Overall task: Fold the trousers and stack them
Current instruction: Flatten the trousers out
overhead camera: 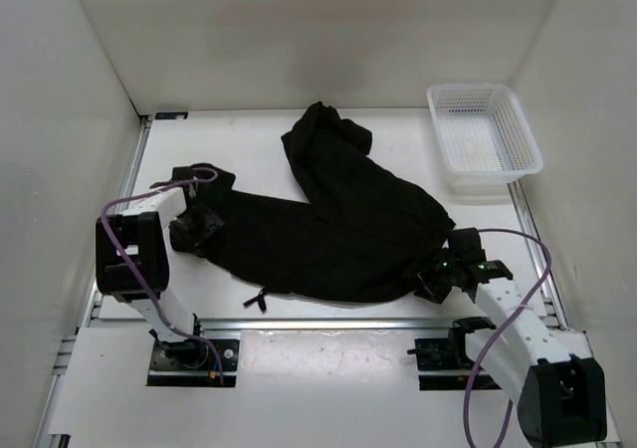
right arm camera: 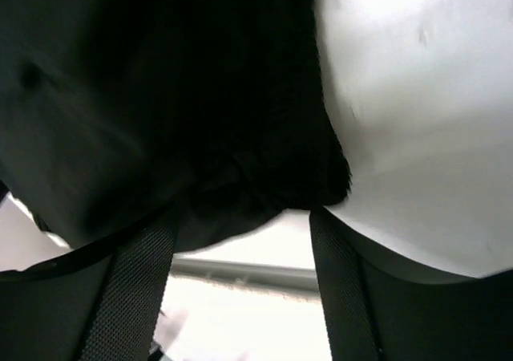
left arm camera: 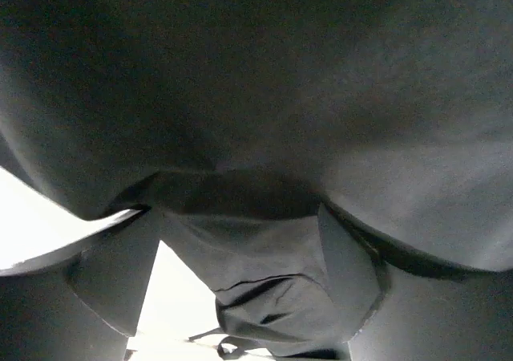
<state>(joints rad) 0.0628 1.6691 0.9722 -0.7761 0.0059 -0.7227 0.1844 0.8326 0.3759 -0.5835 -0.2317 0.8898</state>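
Trousers [overhead camera: 338,234]: spread unfolded on the table [overhead camera: 229,144], one leg bent toward the back.
Left gripper [overhead camera: 192,229]: jaws apart, cloth between them.
Right gripper [overhead camera: 439,275]: jaws apart at the cloth's edge.
Progress: no fold yet; folding and stacking all remain.

Apparently plain black trousers [overhead camera: 338,231], white basket [overhead camera: 484,135]

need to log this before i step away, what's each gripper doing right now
left gripper: open, fingers apart, trousers cloth bunched between them
right gripper: open, trousers edge at the fingertips, not clamped
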